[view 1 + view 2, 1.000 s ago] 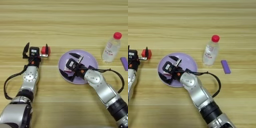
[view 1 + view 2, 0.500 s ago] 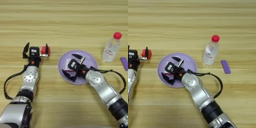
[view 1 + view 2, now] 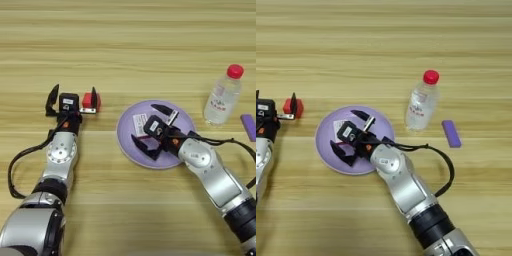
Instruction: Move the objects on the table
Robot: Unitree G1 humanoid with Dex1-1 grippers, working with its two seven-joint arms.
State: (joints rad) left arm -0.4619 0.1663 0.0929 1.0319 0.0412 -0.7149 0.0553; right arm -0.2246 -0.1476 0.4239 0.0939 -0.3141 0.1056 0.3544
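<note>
The small red cube [image 3: 89, 102] lies on the table [image 3: 130, 45] at the left, right by my left gripper's right-hand finger [image 3: 94, 96]. My left gripper [image 3: 72, 96] is open wide, and its other finger stands well clear of the cube. The purple block [image 3: 451, 133] lies flat at the far right, beyond the bottle. My right gripper [image 3: 143, 121] is open over the lilac plate [image 3: 186, 119]. One of its fingers [image 3: 162, 110] is near the plate's far rim and the other is near the plate's front-left rim. It holds nothing.
A clear bottle with a red cap [image 3: 421, 102] stands upright between the plate and the purple block. A black cable [image 3: 443, 165] loops beside my right forearm, and another trails by my left arm.
My right gripper has edged slightly to the right over the plate. The left gripper, cube, bottle and purple block have not moved.
</note>
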